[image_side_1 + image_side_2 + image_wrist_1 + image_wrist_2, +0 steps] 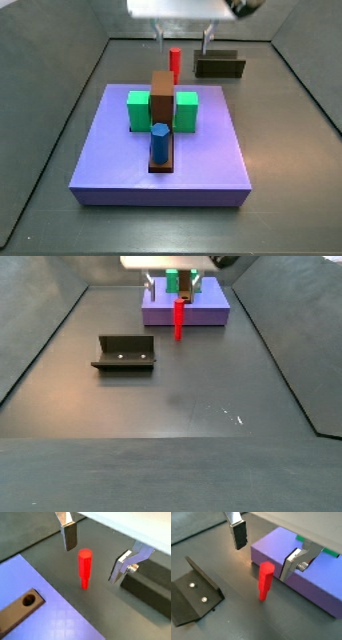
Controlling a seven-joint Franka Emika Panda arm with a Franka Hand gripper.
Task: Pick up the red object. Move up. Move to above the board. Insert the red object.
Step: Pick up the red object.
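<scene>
In a wrist view the slim bright red cylinder peg [84,568] stands upright on the dark grey counter [100,597], just off the edge of the large flat purple platform [47,612]. The gripper [93,554] hangs above the peg with its flat silver fingers [68,534] set wide apart, one to either side of it, neither touching. The end of the long narrow brown bar [20,608] shows on the platform, with a round hole in it.

In a wrist view from the opposite side, the red peg [265,580] stands beside the purple platform's wall [298,587]. The gripper [268,552] is open above it, a dark-padded finger [238,533] well clear of the peg. The dark L-shaped fixture [194,597] sits on the counter [251,619], away from the peg on the side opposite the platform.

In a side view the purple platform [201,165] fills the foreground. The brown bar [162,110] runs along its middle, flanked by two green blocks [139,110], and a blue cylinder peg [159,143] stands in the bar's near end. The red peg [174,58] stands beyond the platform's far edge, with the gripper [187,38] above it and the fixture [219,66] near it.

In a side view from across the counter [201,396], the red peg [178,318] stands in front of the purple platform [207,313], under the gripper [179,288]; I cannot tell the finger gap here. The fixture [124,353] sits nearer, apart from the peg.
</scene>
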